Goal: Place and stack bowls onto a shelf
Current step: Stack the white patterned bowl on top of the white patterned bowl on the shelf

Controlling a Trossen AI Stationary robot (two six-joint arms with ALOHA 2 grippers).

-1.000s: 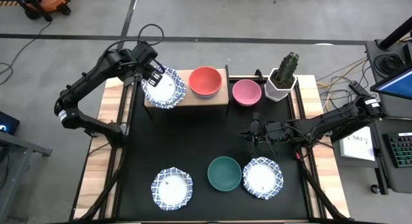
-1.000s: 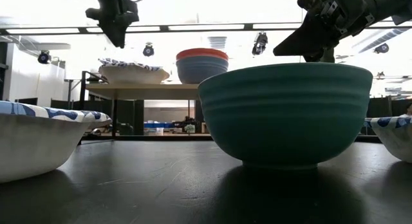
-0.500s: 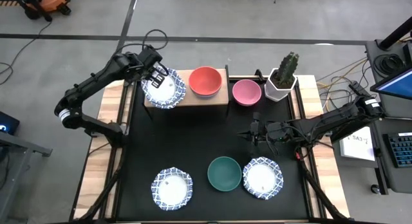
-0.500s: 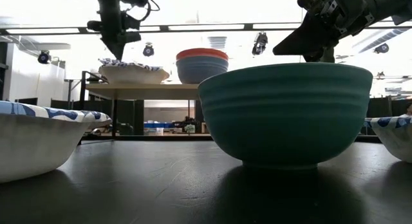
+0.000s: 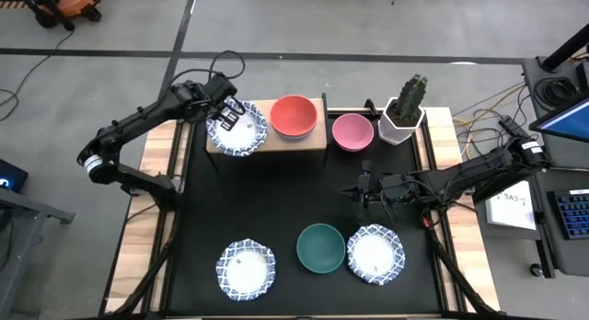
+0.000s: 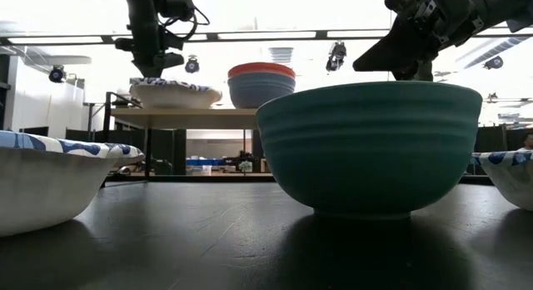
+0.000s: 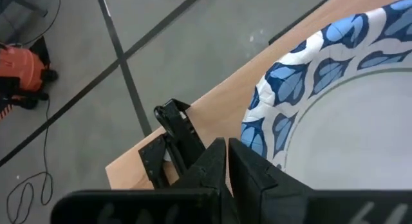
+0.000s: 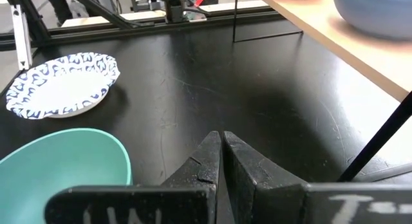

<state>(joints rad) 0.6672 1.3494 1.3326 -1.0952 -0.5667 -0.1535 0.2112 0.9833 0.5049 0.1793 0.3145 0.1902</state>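
Over the last second the left claw (image 5: 230,112) has stayed near the outer edge of the patterned bowl (image 5: 237,129), and the bowl has settled a little further onto the board. Its fingers look pressed together with nothing between them in the left wrist view, hanging just above the bowl's blue scalloped rim (image 7: 283,89) at the shelf's left end. So this bowl reads as released, and the placing step for it looks finished or nearly so.

Outward along the shelf (image 5: 313,142), a red bowl (image 5: 293,115) sits nested on a grey-blue one (image 6: 260,88) at the middle. A pink bowl (image 5: 352,131) rests on the black mat (image 5: 276,200) just beside the shelf's right end, next to a cactus pot (image 5: 402,120).

Mid-mat, the right claw (image 5: 354,193) waits clenched and empty. Near the front of the desk (image 5: 155,246) lie 2 more patterned bowls (image 5: 246,268) (image 5: 375,254) with a dark green bowl (image 5: 320,247) between them.

Next, I judge, the left arm must lift clear and fetch another bowl; the near patterned 1 would stack neatly on the bowl just set down.
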